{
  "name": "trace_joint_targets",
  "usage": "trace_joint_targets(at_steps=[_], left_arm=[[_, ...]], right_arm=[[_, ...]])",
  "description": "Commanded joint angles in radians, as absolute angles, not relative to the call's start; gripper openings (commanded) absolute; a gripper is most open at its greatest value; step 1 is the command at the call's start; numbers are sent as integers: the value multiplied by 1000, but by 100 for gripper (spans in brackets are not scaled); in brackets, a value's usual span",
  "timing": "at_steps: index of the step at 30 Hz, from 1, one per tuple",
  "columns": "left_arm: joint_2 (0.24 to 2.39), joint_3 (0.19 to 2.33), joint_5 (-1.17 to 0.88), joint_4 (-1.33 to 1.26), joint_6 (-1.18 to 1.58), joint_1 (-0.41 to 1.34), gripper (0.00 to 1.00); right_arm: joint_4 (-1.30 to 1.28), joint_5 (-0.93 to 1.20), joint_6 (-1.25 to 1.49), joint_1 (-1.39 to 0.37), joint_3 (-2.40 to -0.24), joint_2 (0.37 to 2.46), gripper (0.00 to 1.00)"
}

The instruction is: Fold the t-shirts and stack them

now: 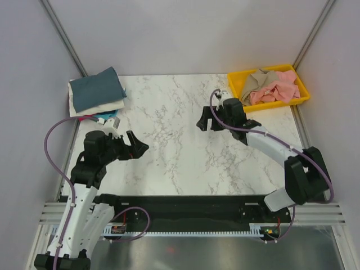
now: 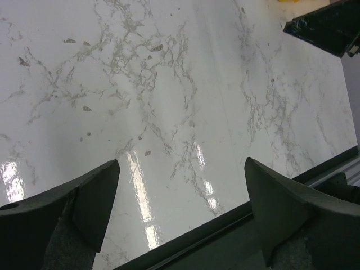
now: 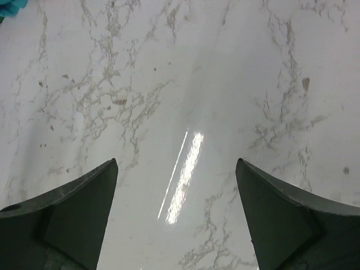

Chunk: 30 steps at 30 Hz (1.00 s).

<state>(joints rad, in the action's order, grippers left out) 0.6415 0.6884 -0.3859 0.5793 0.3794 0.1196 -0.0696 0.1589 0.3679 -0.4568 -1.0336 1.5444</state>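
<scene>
A stack of folded t-shirts (image 1: 95,93) lies at the table's back left, with a slate-blue one on top, a cream one under it, and teal and red edges (image 1: 100,117) showing below. A tan t-shirt (image 1: 256,82) and a salmon-pink t-shirt (image 1: 279,90) lie crumpled in the yellow tray (image 1: 235,84) at the back right. My left gripper (image 1: 140,145) (image 2: 181,163) hangs open over bare marble at the left, holding nothing. Open and empty too, my right gripper (image 1: 199,120) (image 3: 176,163) hovers over the table's middle, left of the tray.
The marble tabletop (image 1: 169,163) stretches between the two arms. Its dark front edge (image 2: 225,225) shows in the left wrist view, as does part of the right arm (image 2: 326,25). A teal cloth corner (image 3: 10,4) peeks into the right wrist view. Grey walls close in the back and sides.
</scene>
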Motion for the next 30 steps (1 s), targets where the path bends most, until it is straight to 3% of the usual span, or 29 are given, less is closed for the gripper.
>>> trace_joint_targets(at_steps=[1, 8, 10, 13, 18, 30], left_arm=[[614, 735, -353, 572, 380, 118, 100], [636, 724, -376, 482, 435, 132, 100], [635, 694, -354, 447, 536, 138, 100], [617, 672, -448, 408, 480, 138, 100], [482, 637, -382, 377, 500, 144, 100], [529, 658, -406, 426, 540, 144, 99]], right_arm=[[47, 143, 428, -471, -855, 1430, 94], [-54, -145, 351, -465, -865, 1181, 96], [-67, -207, 334, -453, -917, 1164, 98], [-80, -279, 331, -398, -1001, 1172, 98], [-127, -3, 500, -116, -1193, 1357, 98], [-478, -328, 302, -40, -2058, 2069, 98]])
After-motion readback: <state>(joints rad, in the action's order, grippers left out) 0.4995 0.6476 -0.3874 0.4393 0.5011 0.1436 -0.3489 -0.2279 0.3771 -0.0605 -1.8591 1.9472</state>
